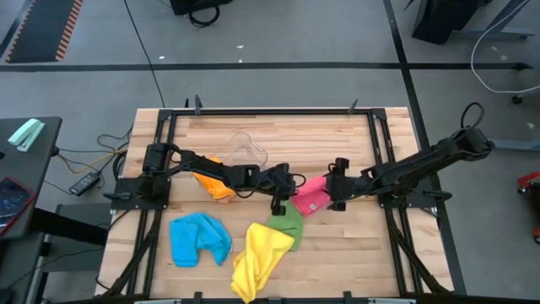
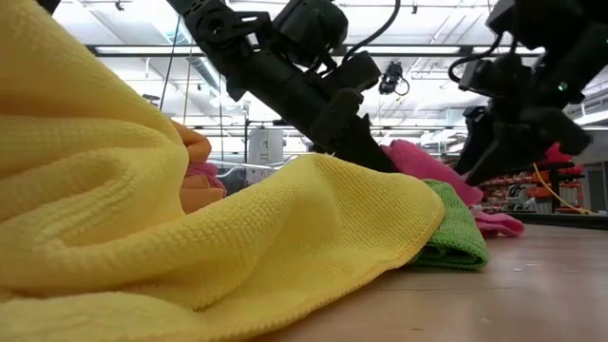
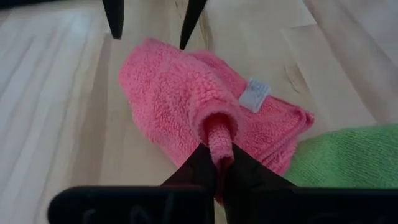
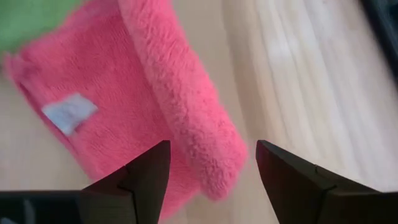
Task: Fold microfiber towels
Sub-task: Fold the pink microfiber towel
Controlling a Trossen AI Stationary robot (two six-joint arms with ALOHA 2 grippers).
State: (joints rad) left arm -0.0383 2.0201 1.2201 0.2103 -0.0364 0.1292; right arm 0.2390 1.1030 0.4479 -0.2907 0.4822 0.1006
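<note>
A folded pink towel (image 1: 310, 196) with a white tag lies at the table's middle. My left gripper (image 3: 219, 163) is shut on it from its left side. My right gripper (image 4: 211, 171) stands open just above the towel's right end (image 4: 205, 149), a finger on either side and neither touching. A green towel (image 1: 287, 226) lies beside the pink one toward the near edge. A yellow towel (image 1: 261, 253) and a blue towel (image 1: 198, 239) lie crumpled near the front. An orange towel (image 1: 215, 184) lies under my left arm. My left gripper pinches a small bunched-up fold of the pink towel (image 3: 217, 134) between its two fingers, at the towel's left side. The fingers slant down from the table's left. The fold is drawn up into a ridge, and the rest of the towel lies on the table.
A clear plastic tub (image 1: 247, 148) stands behind the left arm toward the far edge. A black frame (image 1: 375, 143) rims the wooden table. Bare wood shows at the front right (image 1: 354, 253).
</note>
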